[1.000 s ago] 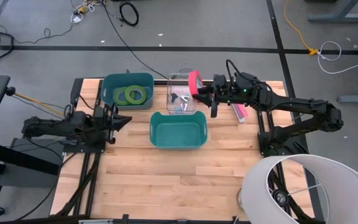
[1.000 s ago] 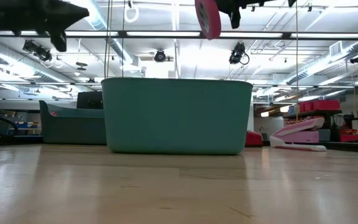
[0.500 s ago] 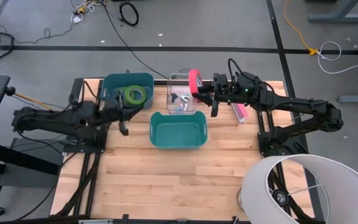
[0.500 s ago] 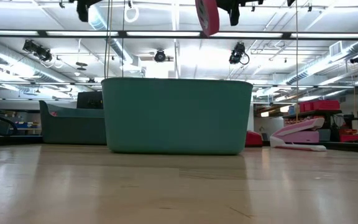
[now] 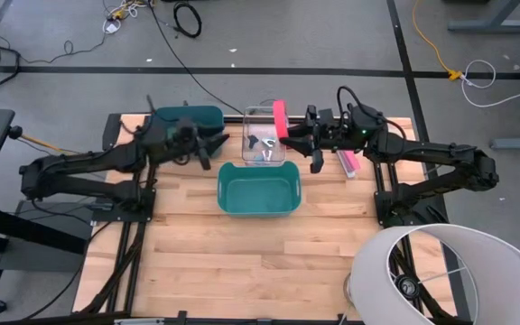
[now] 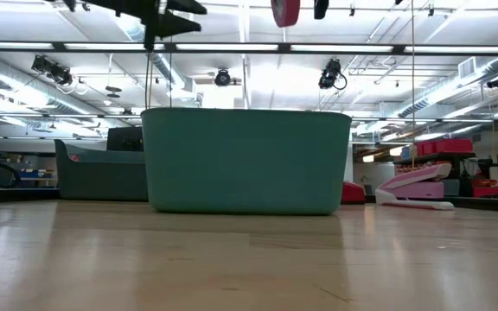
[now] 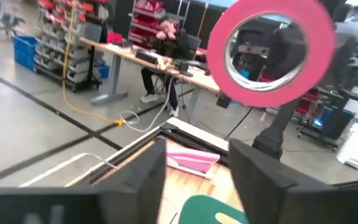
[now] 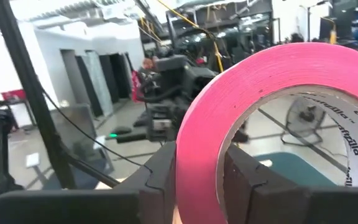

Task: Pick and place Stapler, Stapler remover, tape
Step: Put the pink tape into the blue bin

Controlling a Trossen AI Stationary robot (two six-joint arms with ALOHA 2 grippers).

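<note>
My right gripper (image 5: pixel 292 134) is shut on a pinkish-red tape roll (image 5: pixel 281 117) high above the clear box (image 5: pixel 251 114) at the table's far middle. The dark stapler remover (image 5: pixel 260 143) lies in that box. My left gripper (image 5: pixel 215 144) hovers open and level over the far-left teal bin (image 5: pixel 165 117), its fingers pointing at the roll (image 7: pixel 266 50) and holding nothing. The pink stapler (image 5: pixel 348 162) rests flat on the table under my right arm and shows again in the low view (image 6: pixel 415 186). My right gripper has the roll's band (image 8: pixel 197 155) between its two fingers, one finger in the open centre and one on the outer side. The fingers come level from the table's right. The roll stands on edge, lifted clear above the clear box.
A teal bin (image 5: pixel 258 209) stands at the table's middle, just near of the clear box. A white lamp shade (image 5: pixel 450 275) overhangs the near right corner. A person (image 7: pixel 166 43) sits at a desk in the room beyond the table.
My left gripper has risen from the table's left side and swung toward the far edge and the pink roll, ending over the far-left bin, and it has opened. My right gripper has tipped a little, so the roll now shows edge-on from above.
</note>
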